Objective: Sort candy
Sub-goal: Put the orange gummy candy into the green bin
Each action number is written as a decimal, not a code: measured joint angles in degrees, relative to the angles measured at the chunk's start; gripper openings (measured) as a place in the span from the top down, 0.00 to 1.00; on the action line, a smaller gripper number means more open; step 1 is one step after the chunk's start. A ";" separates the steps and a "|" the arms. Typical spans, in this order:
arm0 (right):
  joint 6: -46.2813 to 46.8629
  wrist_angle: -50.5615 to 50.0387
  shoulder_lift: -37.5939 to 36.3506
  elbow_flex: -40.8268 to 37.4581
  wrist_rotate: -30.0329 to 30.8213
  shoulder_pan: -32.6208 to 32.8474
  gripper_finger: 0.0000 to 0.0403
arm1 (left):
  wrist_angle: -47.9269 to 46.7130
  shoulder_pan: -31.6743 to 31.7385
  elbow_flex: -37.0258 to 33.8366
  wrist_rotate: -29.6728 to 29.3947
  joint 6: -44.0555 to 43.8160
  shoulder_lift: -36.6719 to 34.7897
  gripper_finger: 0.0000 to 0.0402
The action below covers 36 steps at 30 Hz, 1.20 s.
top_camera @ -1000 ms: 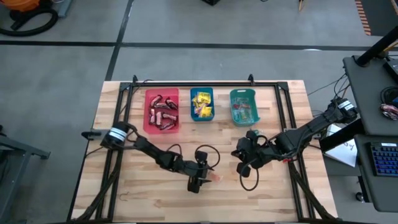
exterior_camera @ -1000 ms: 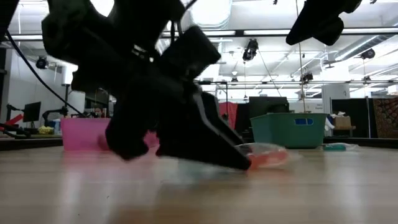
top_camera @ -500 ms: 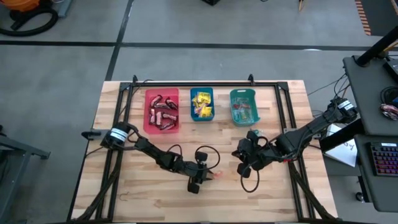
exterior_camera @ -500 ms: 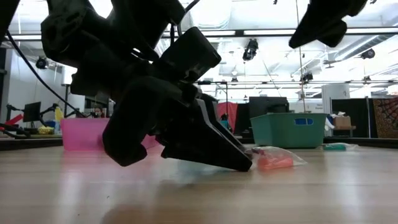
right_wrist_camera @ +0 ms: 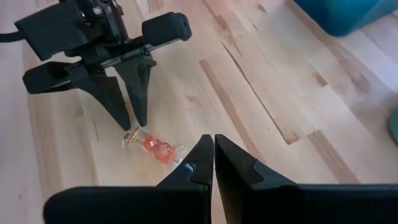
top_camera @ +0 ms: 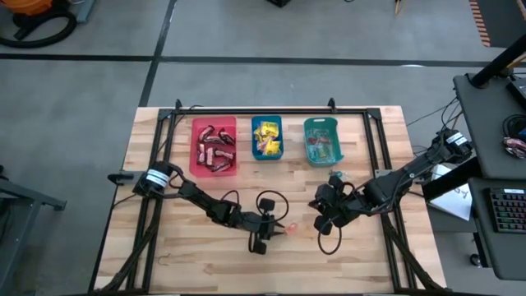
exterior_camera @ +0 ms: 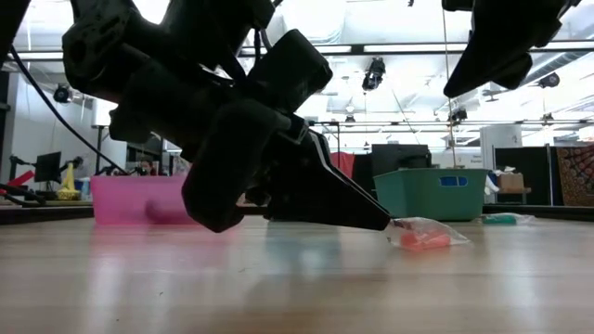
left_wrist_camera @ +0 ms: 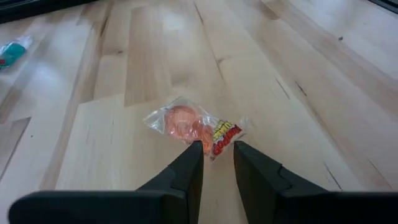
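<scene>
An orange candy (left_wrist_camera: 186, 121) in a clear wrapper lies on the wooden table (top_camera: 197, 263), near the middle of its front half. My left gripper (left_wrist_camera: 216, 149) comes at it low from the table's left, its fingertips closed in on the wrapper's end. My right gripper (right_wrist_camera: 214, 146) hovers shut above the table, just right of the candy (right_wrist_camera: 155, 148), touching nothing. At the back stand a red bin (top_camera: 214, 146) with brown-red bars, a blue bin (top_camera: 267, 138) with yellow packets and a teal bin (top_camera: 320, 141). My left gripper has the wrapper's end with the red and yellow print (left_wrist_camera: 225, 132) between its two fingertips (left_wrist_camera: 194, 149), only at their free ends. The fingers slant down from the table's left (exterior_camera: 385, 223). The candy lies flat on the table (exterior_camera: 425, 238).
A small teal-wrapped sweet (exterior_camera: 506, 219) lies on the table in front of the teal bin (exterior_camera: 432, 193). A black frame (top_camera: 246, 112) runs along the table's back and sides. Cables loop beside both grippers. A desk with a keyboard (top_camera: 509, 210) stands off the right edge.
My left gripper's fingers have closed in around the candy's wrapper end, and the gripper has crept toward the table's right. The candy has slid a little to the right along the table. My right gripper has stayed shut.
</scene>
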 joint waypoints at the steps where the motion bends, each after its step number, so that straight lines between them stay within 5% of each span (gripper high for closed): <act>1: 0.00 0.49 0.00 -0.35 0.00 0.00 0.98 | -0.02 0.00 0.00 0.01 -0.02 0.00 0.82; 23: -0.13 2.61 0.02 -1.60 -0.13 0.37 0.98 | 9.39 0.21 2.78 0.12 -0.26 7.30 0.82; 30: -0.17 2.63 0.02 -1.60 -0.13 0.37 0.98 | 9.43 0.56 2.78 0.08 -0.01 7.34 0.98; 36: -2.86 3.78 0.06 -2.33 0.02 1.59 0.98 | 10.98 0.64 2.21 0.05 0.57 6.66 1.00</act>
